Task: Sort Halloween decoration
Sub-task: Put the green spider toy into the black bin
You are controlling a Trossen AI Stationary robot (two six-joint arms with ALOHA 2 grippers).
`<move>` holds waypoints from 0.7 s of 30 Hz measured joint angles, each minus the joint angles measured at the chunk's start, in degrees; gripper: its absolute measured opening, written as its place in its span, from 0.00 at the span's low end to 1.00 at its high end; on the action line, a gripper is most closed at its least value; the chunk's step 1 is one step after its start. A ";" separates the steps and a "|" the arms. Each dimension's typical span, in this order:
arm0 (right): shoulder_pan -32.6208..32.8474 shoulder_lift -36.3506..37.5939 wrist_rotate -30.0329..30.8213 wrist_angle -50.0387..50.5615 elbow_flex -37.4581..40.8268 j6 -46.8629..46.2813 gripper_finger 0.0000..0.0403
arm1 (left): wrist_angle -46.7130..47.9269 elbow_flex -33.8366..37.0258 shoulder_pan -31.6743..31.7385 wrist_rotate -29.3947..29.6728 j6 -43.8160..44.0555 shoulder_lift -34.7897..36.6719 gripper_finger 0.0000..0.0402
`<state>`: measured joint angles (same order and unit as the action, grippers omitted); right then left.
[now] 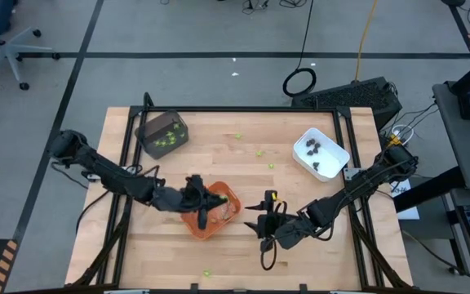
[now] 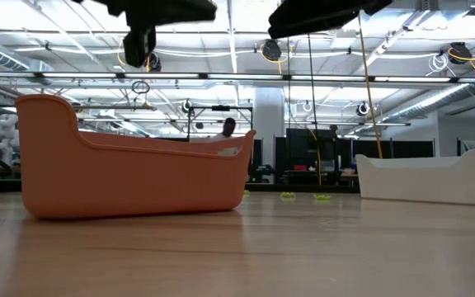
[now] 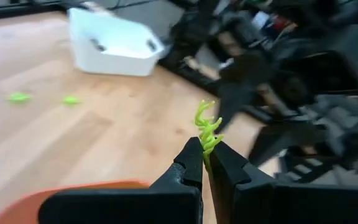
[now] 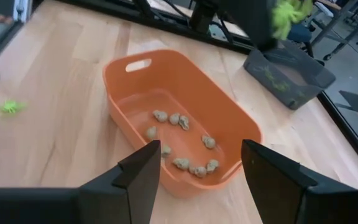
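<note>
The left hand (image 3: 205, 155) was pinched shut on a lime-green piece (image 3: 207, 129) above the orange tray (image 4: 185, 93); the right hand (image 4: 201, 165) waited nearby, fingers spread, empty. With so little of the piece gripped, I feared it might slip into the wrong tray.

You have open wooden tabletop (image 1: 243, 175) between the orange plastic tray (image 1: 219, 214) and the white plastic tray (image 1: 321, 153), crossed only by a few scattered lime-green pieces (image 1: 259, 152). The left tool (image 1: 201, 198) hangs over the orange tray; the right tool (image 1: 266, 219) crowds its other side.
</note>
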<state>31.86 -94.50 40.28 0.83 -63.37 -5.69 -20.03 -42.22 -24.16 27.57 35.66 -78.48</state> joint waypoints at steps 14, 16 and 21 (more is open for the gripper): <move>-0.02 -0.02 6.42 3.75 0.00 4.34 0.52 | 41.40 -0.04 19.99 -2.82 -0.01 20.16 0.02; -0.09 -0.02 6.41 3.79 0.00 6.02 0.50 | 47.79 -0.07 23.79 -3.56 1.12 21.87 0.02; -0.29 -0.02 6.39 4.26 0.00 9.81 0.48 | 60.79 -0.03 33.55 -6.15 1.40 22.53 0.02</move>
<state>31.57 -94.52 46.68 5.10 -63.37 4.13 40.77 -42.25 9.39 21.42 37.06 -55.95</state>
